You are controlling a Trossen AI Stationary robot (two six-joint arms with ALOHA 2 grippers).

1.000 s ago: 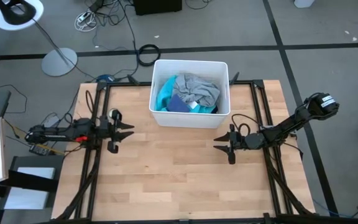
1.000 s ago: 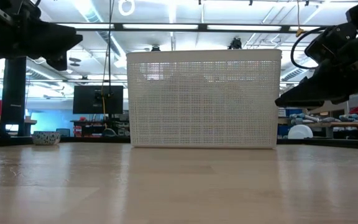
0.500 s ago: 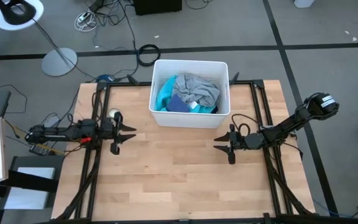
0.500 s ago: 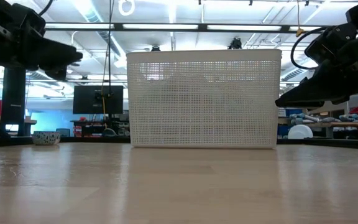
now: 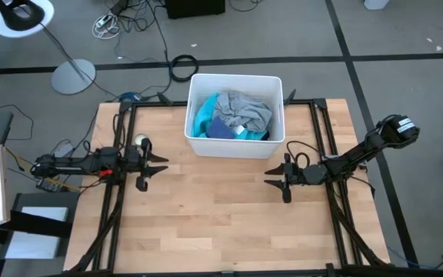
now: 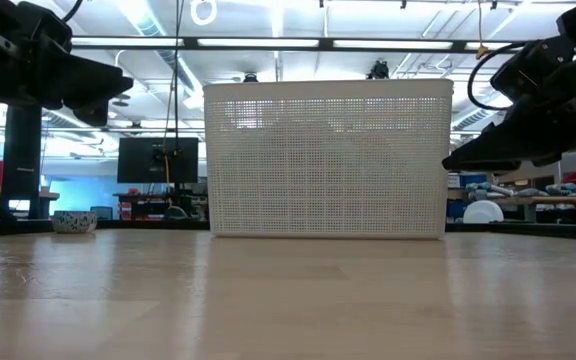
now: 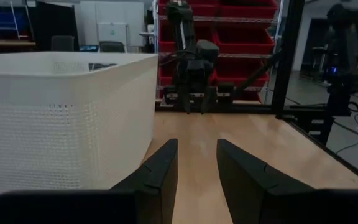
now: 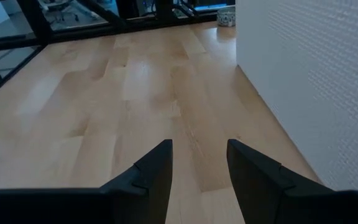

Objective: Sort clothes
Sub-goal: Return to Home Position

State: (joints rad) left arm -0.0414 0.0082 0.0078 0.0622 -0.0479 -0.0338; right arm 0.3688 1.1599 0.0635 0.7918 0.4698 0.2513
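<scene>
here left gripper [image 5: 162,164], right gripper [image 5: 268,178] ajar

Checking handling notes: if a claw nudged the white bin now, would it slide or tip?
Probably slide: the bin is broad-based and stands flat on the smooth table. Likely light, as it holds only soft clothes. Its mesh wall may flex.

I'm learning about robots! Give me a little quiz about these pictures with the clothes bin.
1. True or false: all the clothes are inside the white laundry bin.
2. What lies on top of the pile? A) grey shirt B) red towel C) yellow sock
3. Fill in: the left hand and right hand, above the wooden table, are both ____.
Key: 1 true; 2 A; 3 open.
</scene>
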